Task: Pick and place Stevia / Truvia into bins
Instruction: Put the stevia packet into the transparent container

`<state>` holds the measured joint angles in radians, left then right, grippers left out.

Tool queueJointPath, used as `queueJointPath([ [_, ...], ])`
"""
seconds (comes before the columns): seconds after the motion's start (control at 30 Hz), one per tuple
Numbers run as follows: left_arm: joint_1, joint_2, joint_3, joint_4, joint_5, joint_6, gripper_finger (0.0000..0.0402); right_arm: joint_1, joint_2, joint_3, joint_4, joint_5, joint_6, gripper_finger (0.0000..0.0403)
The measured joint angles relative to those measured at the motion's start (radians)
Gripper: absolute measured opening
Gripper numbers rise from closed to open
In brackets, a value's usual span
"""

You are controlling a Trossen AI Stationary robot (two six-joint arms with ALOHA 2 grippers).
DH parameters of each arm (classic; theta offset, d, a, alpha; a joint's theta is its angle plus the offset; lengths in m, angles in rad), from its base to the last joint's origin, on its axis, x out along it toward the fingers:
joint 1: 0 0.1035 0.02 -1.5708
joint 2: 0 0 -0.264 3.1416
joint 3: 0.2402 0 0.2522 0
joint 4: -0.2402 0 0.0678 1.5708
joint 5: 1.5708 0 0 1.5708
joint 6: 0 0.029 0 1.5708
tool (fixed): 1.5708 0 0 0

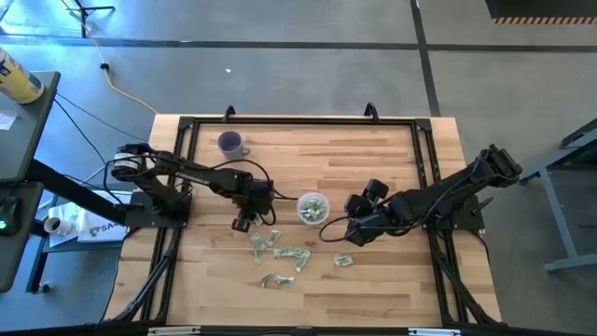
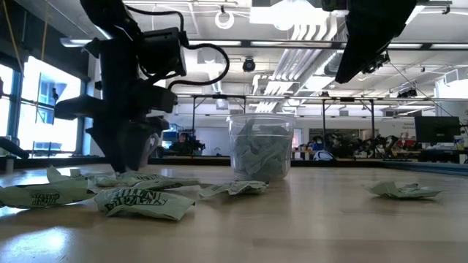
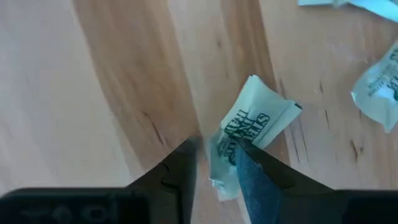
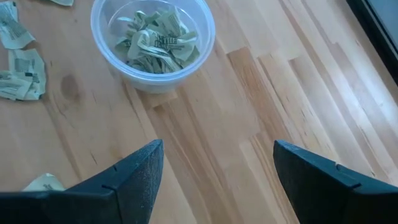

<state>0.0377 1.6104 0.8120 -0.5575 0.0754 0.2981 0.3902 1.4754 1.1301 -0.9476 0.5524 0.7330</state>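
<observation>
Left gripper (image 3: 214,165) is closing on a pale green paper sachet (image 3: 249,127) at one end between its fingertips, on the table. Recommend a firm hold before lifting toward the clear round plastic cup (image 1: 312,207) nearby. Right gripper (image 4: 217,180) waits, spread wide, near the cup.

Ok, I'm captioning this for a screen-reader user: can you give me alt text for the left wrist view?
The left gripper closes on the edge of a crumpled pale green Stevia sachet between its two dark fingers, low over the wooden table. More sachets lie loose on the wood beyond it.
</observation>
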Motion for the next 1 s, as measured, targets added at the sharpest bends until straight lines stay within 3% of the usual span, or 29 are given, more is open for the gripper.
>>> queueJointPath([
  [0.13,-0.001,0.02,0.0,-0.003,-0.048,-0.07,0.0103,0.0,0.0,0.0,-0.001,-0.008,0.001,0.0293],
  [0.3,0.001,0.005,0.036,-0.032,-0.092,-0.171,0.0023,0.004,0.0,0.0,-0.012,-0.01,0.0,0.0293],
  [0.5,-0.012,-0.038,0.197,-0.069,-0.1,-0.326,0.0036,0.072,-0.011,0.0,-0.021,-0.004,-0.016,0.0293],
  [0.67,-0.073,-0.049,0.418,-0.059,-0.111,-0.331,0.0022,0.153,-0.013,0.0,-0.117,0.019,0.081,0.0293],
  [1.0,-0.039,0.21,0.649,0.01,-0.163,-0.33,0.0025,0.244,-0.013,0.0,-0.157,0.087,0.2,0.0293],
])
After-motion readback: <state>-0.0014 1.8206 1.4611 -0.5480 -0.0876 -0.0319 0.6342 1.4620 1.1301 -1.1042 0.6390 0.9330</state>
